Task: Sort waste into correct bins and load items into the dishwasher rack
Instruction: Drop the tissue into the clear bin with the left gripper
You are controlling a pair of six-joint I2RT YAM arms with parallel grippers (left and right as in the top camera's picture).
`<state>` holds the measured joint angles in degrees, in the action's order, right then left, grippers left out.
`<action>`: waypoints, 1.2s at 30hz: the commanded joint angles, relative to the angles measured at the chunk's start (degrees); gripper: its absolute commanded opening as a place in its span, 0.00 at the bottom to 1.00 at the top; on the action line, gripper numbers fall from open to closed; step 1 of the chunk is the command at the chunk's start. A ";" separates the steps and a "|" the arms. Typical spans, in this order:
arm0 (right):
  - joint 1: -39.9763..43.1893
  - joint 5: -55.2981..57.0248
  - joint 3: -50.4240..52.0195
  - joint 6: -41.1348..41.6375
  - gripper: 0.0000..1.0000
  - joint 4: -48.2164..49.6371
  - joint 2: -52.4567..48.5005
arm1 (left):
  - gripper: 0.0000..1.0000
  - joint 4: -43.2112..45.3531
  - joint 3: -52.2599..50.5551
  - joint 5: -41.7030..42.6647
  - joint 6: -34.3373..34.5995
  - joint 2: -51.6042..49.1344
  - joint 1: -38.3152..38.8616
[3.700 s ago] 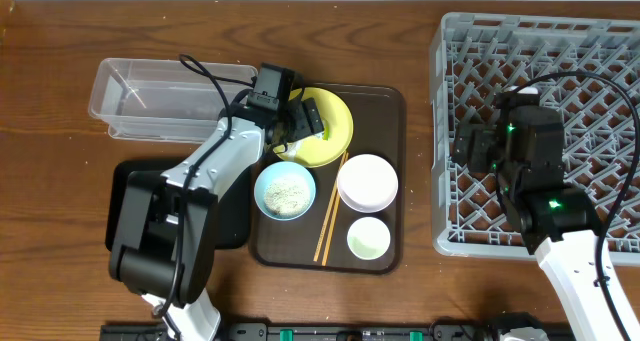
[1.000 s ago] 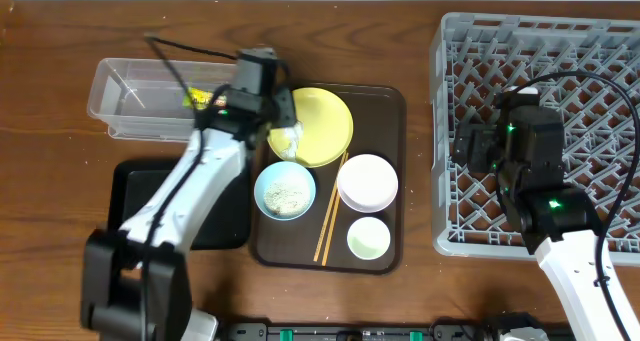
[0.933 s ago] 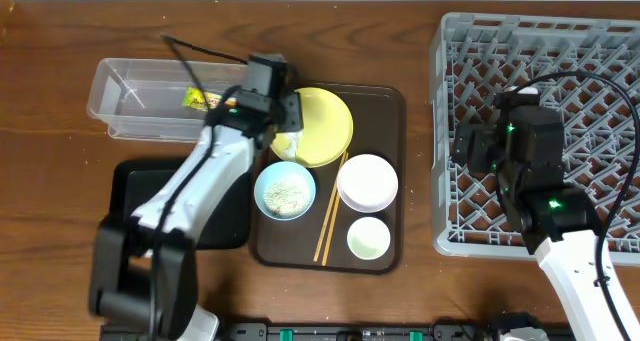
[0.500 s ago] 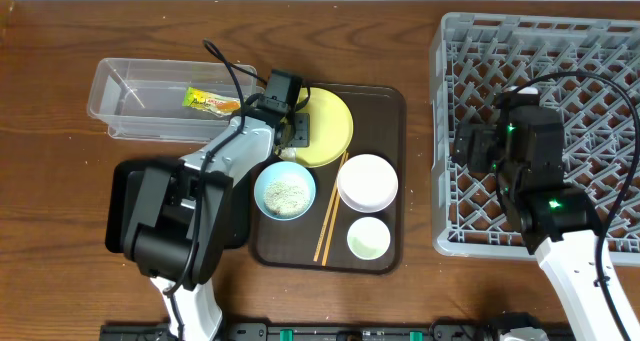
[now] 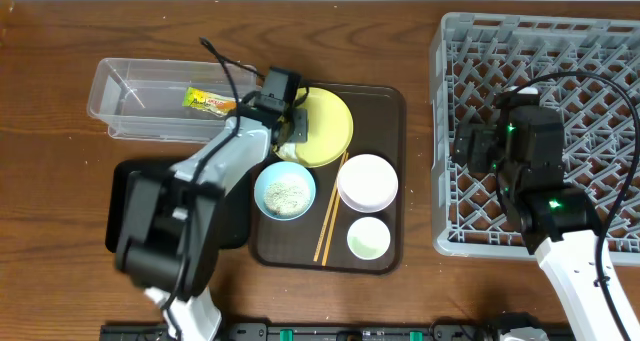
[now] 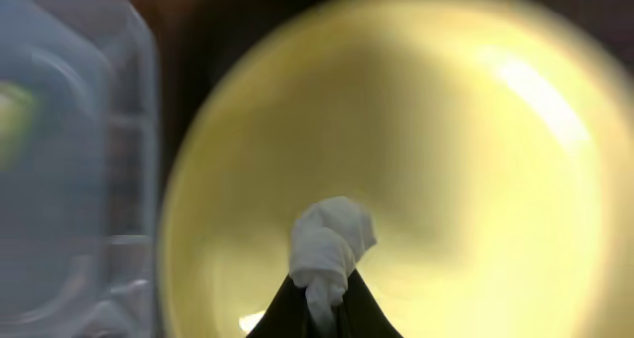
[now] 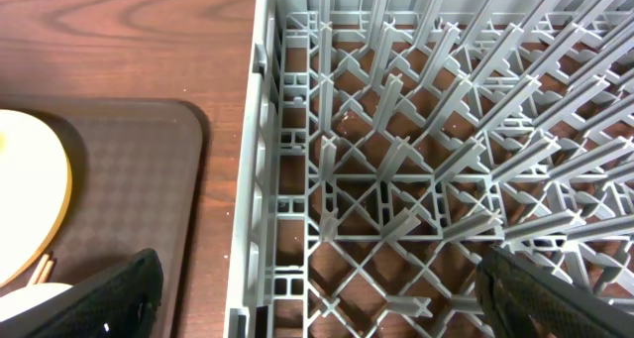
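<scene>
My left gripper [image 6: 322, 290] is shut on the small white crumpled scrap [image 6: 332, 241] over the left part of the yellow plate [image 6: 426, 169]. From overhead this gripper [image 5: 295, 131] sits at the plate's [image 5: 328, 126] left edge. The green-yellow wrapper [image 5: 210, 102] lies inside the clear tub [image 5: 140, 106]. A light blue bowl [image 5: 285, 191] holds rice. The white bowl [image 5: 367, 181], small cup [image 5: 368, 239] and chopsticks [image 5: 330, 216] rest on the brown tray [image 5: 385, 106]. My right gripper [image 7: 327, 308] hangs open over the left edge of the grey rack [image 7: 396, 160], holding nothing.
The black tray [image 5: 235, 221] lies below the clear tub, mostly covered by my left arm. The rack [image 5: 560, 61] fills the right side of the table. Bare wooden tabletop separates the brown tray from the rack.
The wrapper now lies in the clear tub. My left gripper swung back from the tub to the plate and shut on the white scrap. The right arm has not moved.
</scene>
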<state>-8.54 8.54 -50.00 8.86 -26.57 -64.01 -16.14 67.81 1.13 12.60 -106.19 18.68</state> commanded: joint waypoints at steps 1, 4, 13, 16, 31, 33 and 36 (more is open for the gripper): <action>0.33 -0.17 -1.38 0.26 0.99 -0.04 0.50 | 0.06 0.22 0.70 -0.35 -0.35 8.44 -1.75; 0.33 -0.17 -1.38 0.26 0.99 -0.04 0.50 | 0.07 0.24 0.70 -1.07 -0.37 12.66 -4.50; 0.33 -0.17 -1.38 0.26 0.99 -0.02 0.50 | 0.37 0.83 0.68 -3.54 -0.33 14.05 -14.86; 0.33 -0.17 -1.38 0.26 0.99 -0.02 0.50 | 0.45 1.62 0.68 -3.52 -0.33 13.92 -16.55; 0.33 -0.17 -1.38 0.28 0.99 -0.04 0.50 | 0.55 -9.05 0.68 10.91 -0.35 14.47 -9.40; 0.33 -0.20 -1.38 0.26 0.99 -0.02 0.48 | 0.55 -13.86 0.68 10.88 -0.35 14.47 -7.08; 0.33 -0.20 -1.38 0.26 0.99 -0.04 0.46 | 0.55 -20.35 0.68 10.88 -0.35 14.47 -3.41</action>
<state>-8.54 8.54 -50.09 8.86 -26.57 -64.01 -33.85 67.88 10.70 12.16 -91.90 12.69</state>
